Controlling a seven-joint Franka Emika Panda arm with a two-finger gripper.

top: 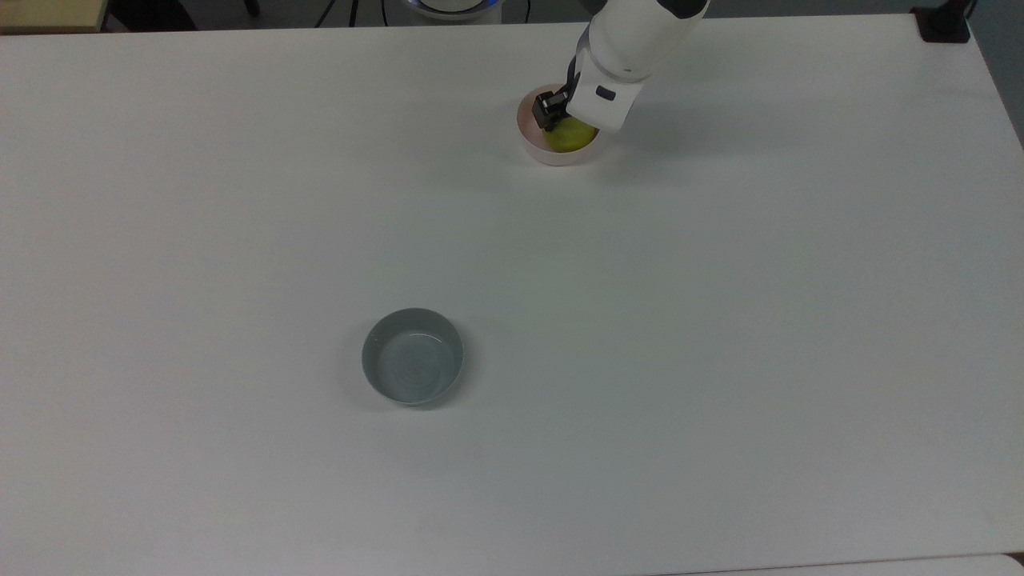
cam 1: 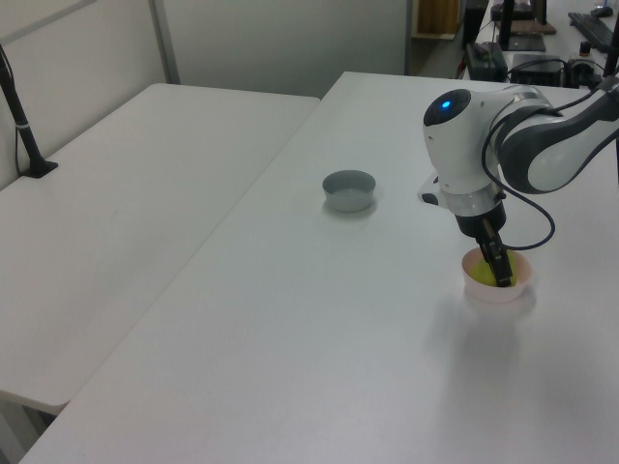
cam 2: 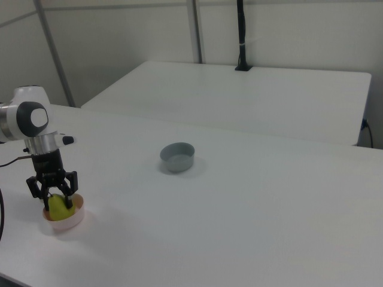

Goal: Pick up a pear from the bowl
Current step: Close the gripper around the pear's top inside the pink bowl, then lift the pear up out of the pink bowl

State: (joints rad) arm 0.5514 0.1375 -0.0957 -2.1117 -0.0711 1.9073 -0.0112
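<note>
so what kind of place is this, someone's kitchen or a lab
Most likely a robotics lab or test room, not a kitchen: a robot arm works at a plain white table holding two small bowls, with bare partition walls and another white table behind.

No text, label, brand, number or sign can be read on anything here.
</note>
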